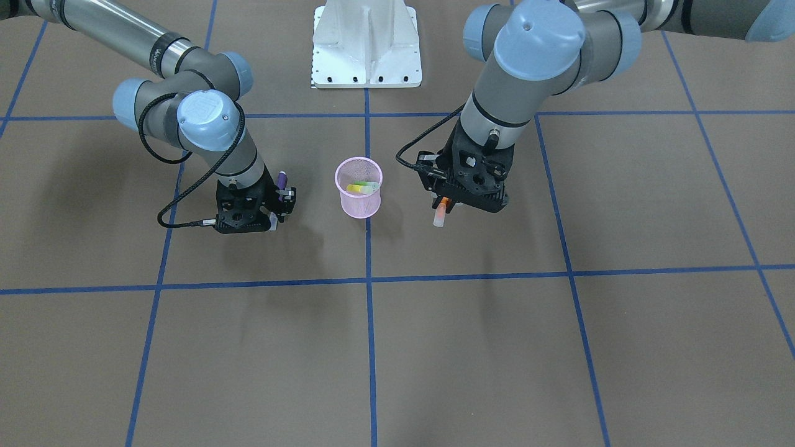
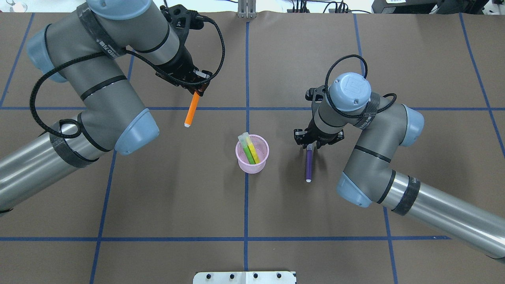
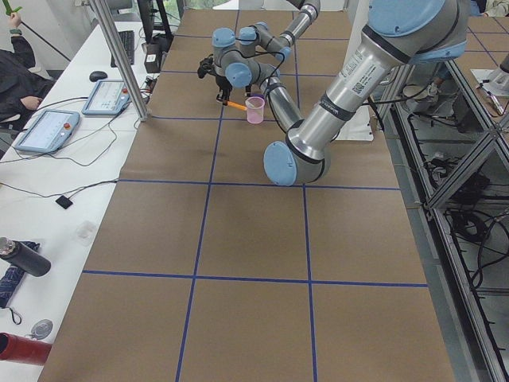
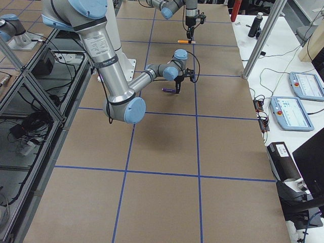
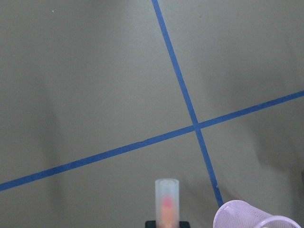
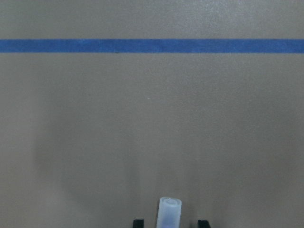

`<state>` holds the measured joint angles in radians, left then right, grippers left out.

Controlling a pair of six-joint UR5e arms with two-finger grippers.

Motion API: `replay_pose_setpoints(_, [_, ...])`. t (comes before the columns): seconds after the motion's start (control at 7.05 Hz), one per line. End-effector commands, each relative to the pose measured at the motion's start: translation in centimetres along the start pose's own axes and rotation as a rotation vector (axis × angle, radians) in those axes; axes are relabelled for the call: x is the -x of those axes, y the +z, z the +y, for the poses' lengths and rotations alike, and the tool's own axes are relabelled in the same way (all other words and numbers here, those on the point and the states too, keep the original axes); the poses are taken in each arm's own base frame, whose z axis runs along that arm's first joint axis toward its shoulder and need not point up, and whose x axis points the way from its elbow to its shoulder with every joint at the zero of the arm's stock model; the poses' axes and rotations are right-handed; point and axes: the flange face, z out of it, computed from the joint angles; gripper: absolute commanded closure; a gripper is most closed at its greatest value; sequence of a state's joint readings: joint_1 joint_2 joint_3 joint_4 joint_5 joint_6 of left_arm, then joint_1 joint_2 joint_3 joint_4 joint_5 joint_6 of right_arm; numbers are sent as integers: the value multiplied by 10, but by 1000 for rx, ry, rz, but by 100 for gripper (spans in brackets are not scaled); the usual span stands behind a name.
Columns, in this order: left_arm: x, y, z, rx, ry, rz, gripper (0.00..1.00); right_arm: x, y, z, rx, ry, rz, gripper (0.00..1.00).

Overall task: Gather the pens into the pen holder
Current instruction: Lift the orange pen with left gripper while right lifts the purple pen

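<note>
The pink mesh pen holder (image 2: 252, 154) (image 1: 358, 197) stands upright at the table's middle, on a blue tape line. A green pen (image 2: 247, 153) and a yellow one lean inside it. My left gripper (image 2: 198, 90) (image 1: 448, 202) is shut on the orange pen (image 2: 193, 109) (image 1: 441, 210), held above the table beyond and to the left of the holder; its whitish cap (image 5: 167, 199) points away from the fingers. My right gripper (image 2: 310, 146) is partly open around the purple pen (image 2: 309, 165) (image 1: 282, 180) just right of the holder, cap (image 6: 169, 211) outward.
The white robot base plate (image 1: 366, 46) sits at the table's near edge in front of the holder. Blue tape lines (image 2: 247, 59) grid the brown table. In the side views a bench with control tablets (image 3: 48, 127) and a metal post (image 3: 119, 60) runs along the far edge, with a seated person (image 3: 17, 76).
</note>
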<state>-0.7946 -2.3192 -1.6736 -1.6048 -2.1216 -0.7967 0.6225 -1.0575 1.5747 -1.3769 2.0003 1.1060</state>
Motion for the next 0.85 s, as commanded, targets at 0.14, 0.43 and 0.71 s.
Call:
replay_pose_setpoints(0.14, [1,0,0,0,1,0,100,2,5,1,6,-2,4,52])
replay_pose_setpoints(0.43, [2,2,0,2,0,-2,100,2,7,3,10,-3,7,52])
replay_pose_setpoints(0.71, [2,2,0,2,0,-2,100,3,7,3,9,-3,6,64])
